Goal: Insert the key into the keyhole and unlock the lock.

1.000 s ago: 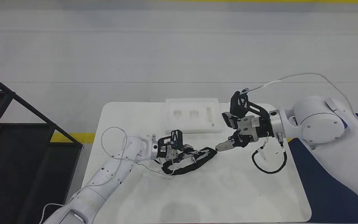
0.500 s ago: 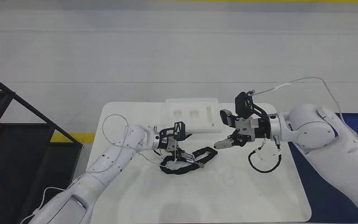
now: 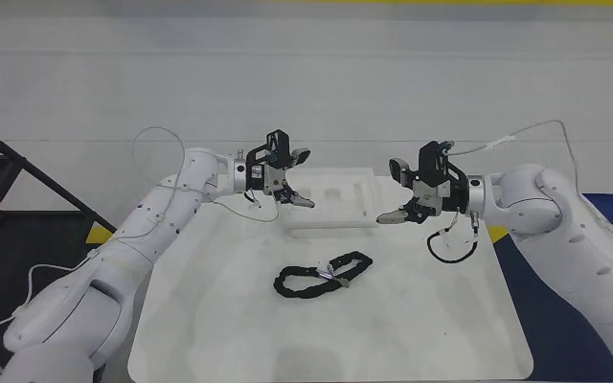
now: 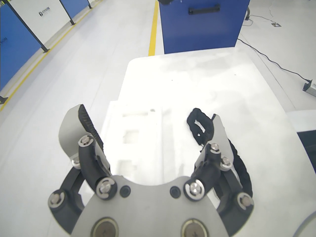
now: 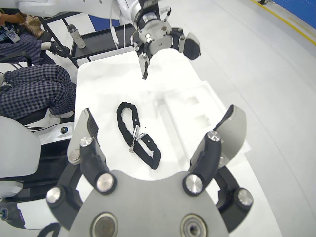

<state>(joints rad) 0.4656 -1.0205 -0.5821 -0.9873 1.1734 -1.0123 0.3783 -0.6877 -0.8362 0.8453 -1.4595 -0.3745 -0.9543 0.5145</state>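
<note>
A black fabric-covered chain lock (image 3: 319, 277) lies alone on the white table (image 3: 431, 326), with silver metal parts (image 5: 136, 136) where its ends meet. I cannot tell the key apart from them. My left gripper (image 3: 305, 179) hangs open and empty above the table's back left, by the foam tray (image 3: 330, 196). In its own view (image 4: 148, 124) the lock (image 4: 197, 124) lies beyond one finger. My right gripper (image 3: 391, 194) is open and empty over the tray's right end. Its own view (image 5: 160, 122) looks down on the lock (image 5: 128, 124) and across to the left gripper (image 5: 167, 57).
The white foam tray (image 5: 197, 109) with small recesses sits at the table's back edge. A black cart (image 3: 38, 249) stands off the table's left side and a blue cabinet (image 4: 200, 23) beyond its right end. Bare table surrounds the lock.
The left gripper, which was down at the chain lock, has opened and risen to the back left. The right gripper has pulled back from the lock's end. The lock stays on the table.
</note>
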